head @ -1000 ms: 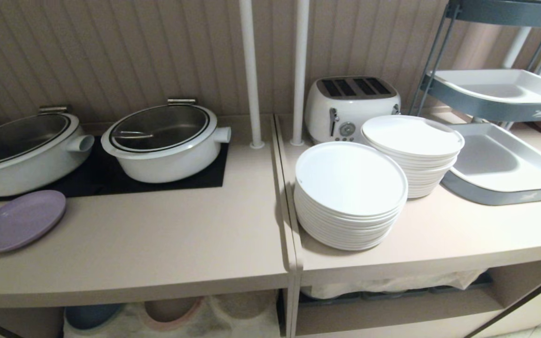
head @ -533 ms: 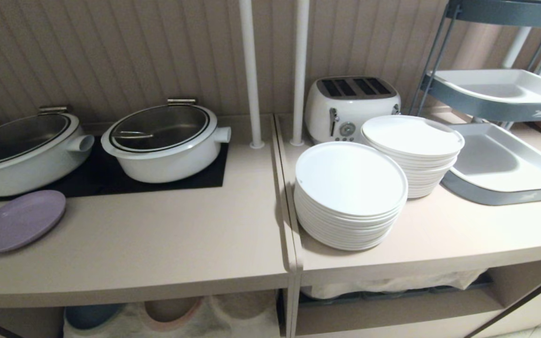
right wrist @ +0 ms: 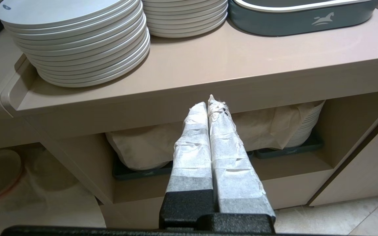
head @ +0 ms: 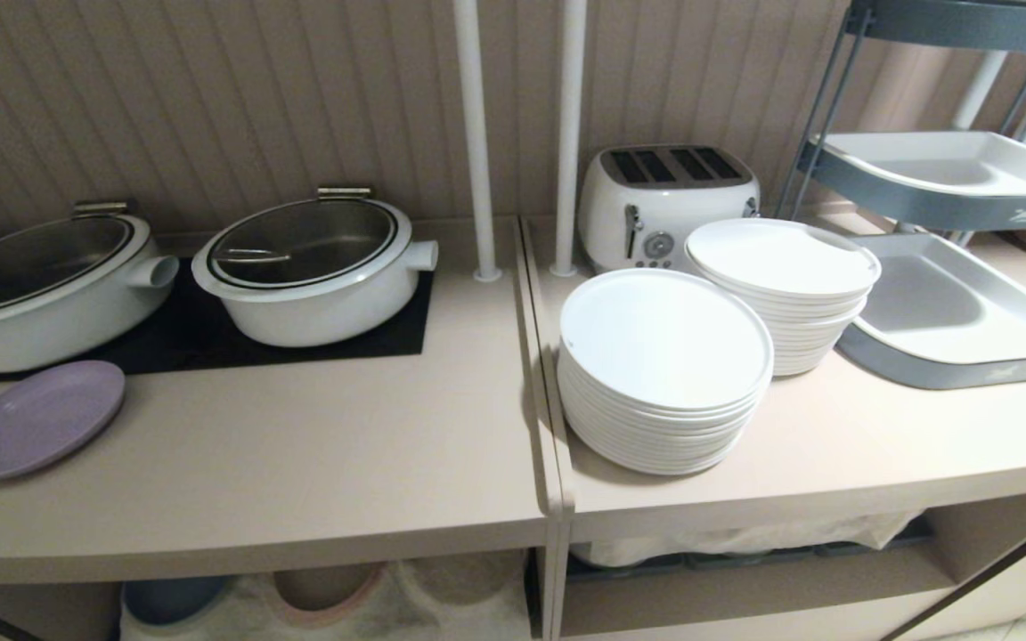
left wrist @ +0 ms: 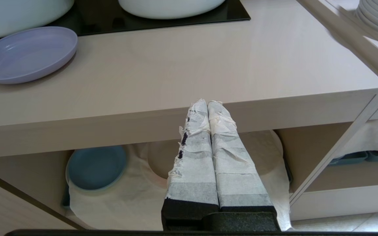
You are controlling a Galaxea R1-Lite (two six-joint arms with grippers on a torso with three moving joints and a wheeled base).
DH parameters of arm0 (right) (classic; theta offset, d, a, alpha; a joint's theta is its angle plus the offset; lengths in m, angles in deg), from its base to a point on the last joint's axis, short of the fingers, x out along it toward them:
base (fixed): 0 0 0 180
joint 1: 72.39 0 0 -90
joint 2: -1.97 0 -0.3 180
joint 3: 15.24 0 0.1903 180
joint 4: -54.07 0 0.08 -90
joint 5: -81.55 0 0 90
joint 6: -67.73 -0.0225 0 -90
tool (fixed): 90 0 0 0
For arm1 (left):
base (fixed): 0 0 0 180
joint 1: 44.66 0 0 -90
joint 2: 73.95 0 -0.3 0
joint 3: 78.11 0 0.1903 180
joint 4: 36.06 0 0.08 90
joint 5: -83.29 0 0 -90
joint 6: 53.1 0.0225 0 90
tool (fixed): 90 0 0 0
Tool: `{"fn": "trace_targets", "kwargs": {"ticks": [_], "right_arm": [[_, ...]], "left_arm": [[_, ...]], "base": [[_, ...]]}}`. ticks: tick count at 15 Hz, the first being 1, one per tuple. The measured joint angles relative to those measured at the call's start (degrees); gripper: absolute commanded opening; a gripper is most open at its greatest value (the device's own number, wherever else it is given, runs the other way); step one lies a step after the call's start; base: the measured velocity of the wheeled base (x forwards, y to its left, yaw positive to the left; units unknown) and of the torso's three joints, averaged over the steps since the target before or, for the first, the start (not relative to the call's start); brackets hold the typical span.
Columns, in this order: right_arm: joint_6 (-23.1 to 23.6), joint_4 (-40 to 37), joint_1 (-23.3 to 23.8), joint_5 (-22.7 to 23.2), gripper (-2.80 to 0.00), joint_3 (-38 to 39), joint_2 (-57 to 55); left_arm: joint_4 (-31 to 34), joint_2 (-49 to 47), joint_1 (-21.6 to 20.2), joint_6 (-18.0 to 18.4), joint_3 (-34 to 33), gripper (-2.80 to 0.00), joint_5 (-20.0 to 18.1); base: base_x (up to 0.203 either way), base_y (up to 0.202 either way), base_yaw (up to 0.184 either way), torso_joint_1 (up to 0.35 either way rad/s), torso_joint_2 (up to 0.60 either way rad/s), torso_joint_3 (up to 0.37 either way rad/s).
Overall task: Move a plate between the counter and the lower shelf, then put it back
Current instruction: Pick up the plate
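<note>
In front of the counter [left wrist: 176, 82], below its rounded front edge, the left gripper [left wrist: 207, 104] was held with its taped fingers pressed together and nothing between them, and the right gripper [right wrist: 207, 104] was held likewise before the neighbouring unit. The plate [head: 38, 418] was seen lying flat on the counter at its far left, just in front of the black hob panel [head: 201, 334] and a white pot [head: 41, 289]. Beneath, the lower shelf [left wrist: 136, 196] was draped with a cream cloth [left wrist: 123, 203], on which a blue plate [left wrist: 96, 167] was resting.
</note>
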Motion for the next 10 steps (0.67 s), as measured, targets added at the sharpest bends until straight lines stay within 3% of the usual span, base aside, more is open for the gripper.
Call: {"fn": "trace_targets", "kwargs": {"ticks": [6, 10], "right_arm": [[0.02, -0.03, -0.05, 0.02, -2.80, 0.00, 0.00], [0.00, 0.00, 0.02, 0.00, -2.80, 0.00, 0.00]], "left_arm": [[0.02, 0.00, -0.05, -0.08, 0.00, -2.80, -0.02], [0.05, 0.00, 0.01, -0.53, 0.00, -2.80, 0.17]], "base": [[0.000, 0.000, 0.000, 0.000, 0.00, 0.000], [0.001, 0.161, -0.003, 0.003, 0.00, 0.001]]}}
